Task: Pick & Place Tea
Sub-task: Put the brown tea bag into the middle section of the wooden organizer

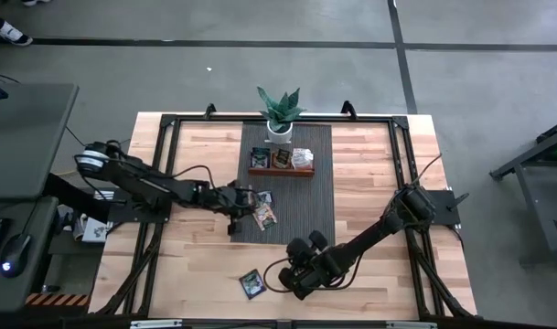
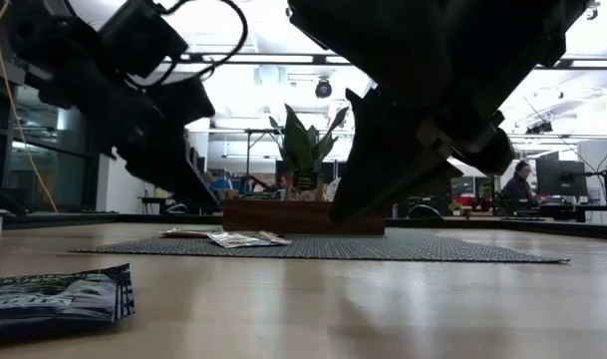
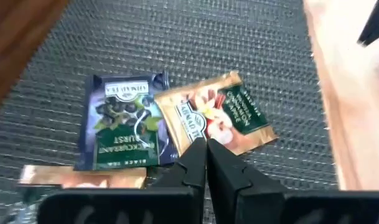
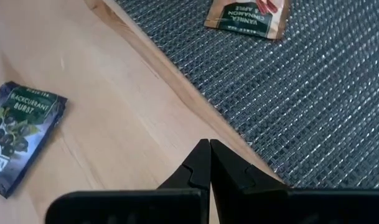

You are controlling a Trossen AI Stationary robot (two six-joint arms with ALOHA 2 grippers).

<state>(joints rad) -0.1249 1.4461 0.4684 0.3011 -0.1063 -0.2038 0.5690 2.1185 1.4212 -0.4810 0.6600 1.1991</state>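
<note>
Two tea sachets lie flat on the dark woven mat [image 1: 305,206]: a dark blackcurrant sachet [image 3: 121,121] and a tan sachet [image 3: 217,115] that partly overlaps it. A third tan sachet [image 3: 83,177] lies beside them. My left gripper [image 3: 206,149] is shut and hovers just over these, at the mat's left part [image 1: 241,203]. Another dark blackcurrant sachet [image 4: 21,134] lies flat on the bare wood near the table's front edge [image 1: 251,283]. My right gripper [image 4: 209,149] is shut and empty above the mat's near edge, to the right of that sachet [image 1: 294,274].
A brown wooden tray [image 1: 281,171] holding several sachets stands at the mat's far end. A green plant in a white pot [image 1: 280,114] stands behind it. A black frame [image 1: 401,155] runs around the table. Bare wood lies left and right of the mat.
</note>
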